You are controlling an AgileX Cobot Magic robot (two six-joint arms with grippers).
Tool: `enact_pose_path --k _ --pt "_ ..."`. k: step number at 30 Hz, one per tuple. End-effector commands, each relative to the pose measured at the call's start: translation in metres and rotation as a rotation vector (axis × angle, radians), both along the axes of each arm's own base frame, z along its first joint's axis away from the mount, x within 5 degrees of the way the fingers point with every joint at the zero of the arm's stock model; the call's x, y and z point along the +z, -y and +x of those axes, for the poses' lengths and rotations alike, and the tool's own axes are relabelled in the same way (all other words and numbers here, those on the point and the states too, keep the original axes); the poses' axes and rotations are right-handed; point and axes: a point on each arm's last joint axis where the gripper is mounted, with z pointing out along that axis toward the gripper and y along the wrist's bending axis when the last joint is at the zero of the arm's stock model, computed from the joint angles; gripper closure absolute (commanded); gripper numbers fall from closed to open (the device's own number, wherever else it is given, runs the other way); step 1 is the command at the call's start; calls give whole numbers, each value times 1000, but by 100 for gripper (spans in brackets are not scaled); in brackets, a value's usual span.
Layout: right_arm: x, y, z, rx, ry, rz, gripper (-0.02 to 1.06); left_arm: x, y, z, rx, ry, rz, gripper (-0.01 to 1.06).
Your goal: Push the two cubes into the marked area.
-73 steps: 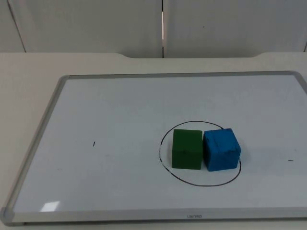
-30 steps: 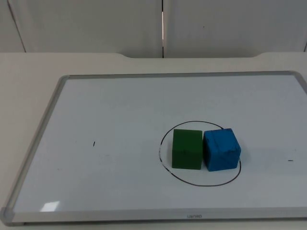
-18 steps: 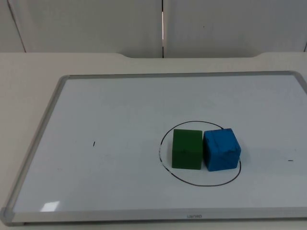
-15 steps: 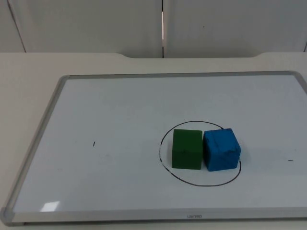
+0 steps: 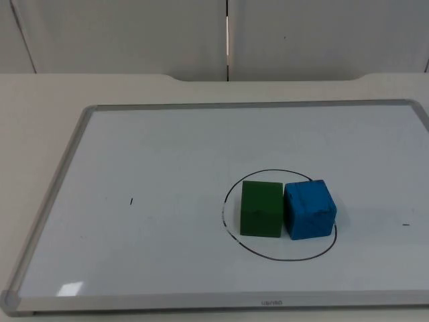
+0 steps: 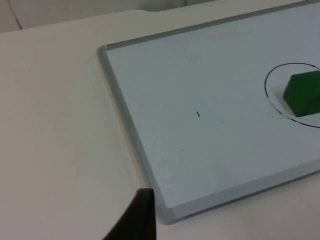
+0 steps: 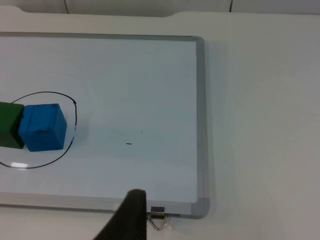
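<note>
Whiteboard, grey-framed, lying flat on the white table. Small grey lettering on the near frame edge, too small to read.

Marked area: black hand-drawn oval on the board. Contents: green cube and blue cube, side by side and touching, the green one on the left; both sit inside the line, the blue cube's right edge close to it.

Left gripper: one black fingertip visible, above the board's near left corner; whether its fingers are apart or together cannot be told.

Right gripper: one black fingertip visible, at the board's near edge beside a metal clip; finger spacing likewise cannot be told.
</note>
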Motion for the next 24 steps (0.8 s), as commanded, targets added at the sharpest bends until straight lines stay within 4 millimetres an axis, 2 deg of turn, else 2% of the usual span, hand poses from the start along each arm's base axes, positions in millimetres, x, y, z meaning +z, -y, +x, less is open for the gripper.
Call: enact_pose_path --k 1,24 --pt "0 0 0 -4 13 4 -1 0 0 1 35 10 -3 0" --pt "0 0 0 -4 13 4 -1 0 0 1 85 10 -1 0"
